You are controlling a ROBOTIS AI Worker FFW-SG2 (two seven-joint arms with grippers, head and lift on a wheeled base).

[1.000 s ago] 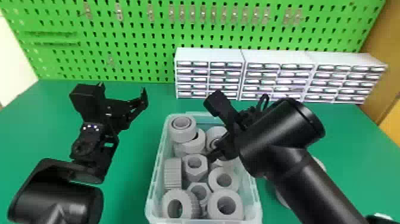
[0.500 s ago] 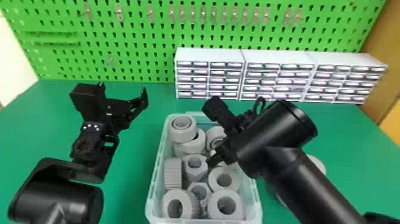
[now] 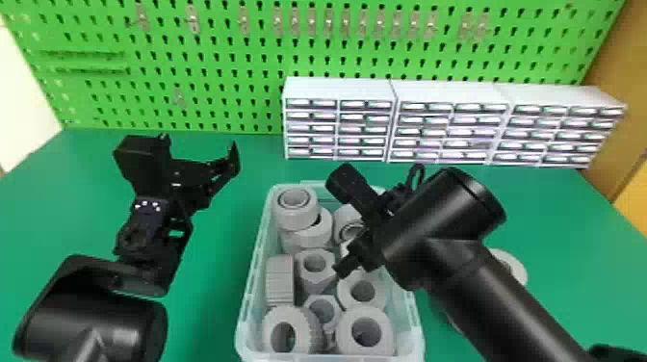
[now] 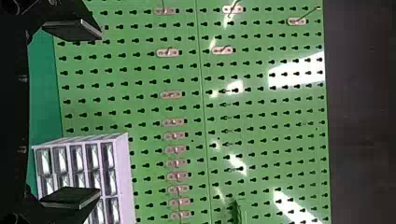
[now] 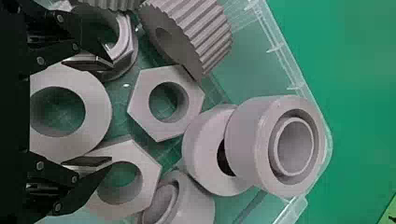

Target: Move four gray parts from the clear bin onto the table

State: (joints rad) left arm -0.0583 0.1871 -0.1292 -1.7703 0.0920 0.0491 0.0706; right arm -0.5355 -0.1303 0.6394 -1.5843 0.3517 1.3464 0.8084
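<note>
Right claw shifted slightly near over bin; wide, empty. Ring seemingly below, between finger lines. Left claw wide.

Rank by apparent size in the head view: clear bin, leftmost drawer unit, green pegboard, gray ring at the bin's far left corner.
1. Green pegboard
2. Clear bin
3. Leftmost drawer unit
4. Gray ring

The gray parts look matt plastic, the clear bin smooth, glossy plastic.
</note>
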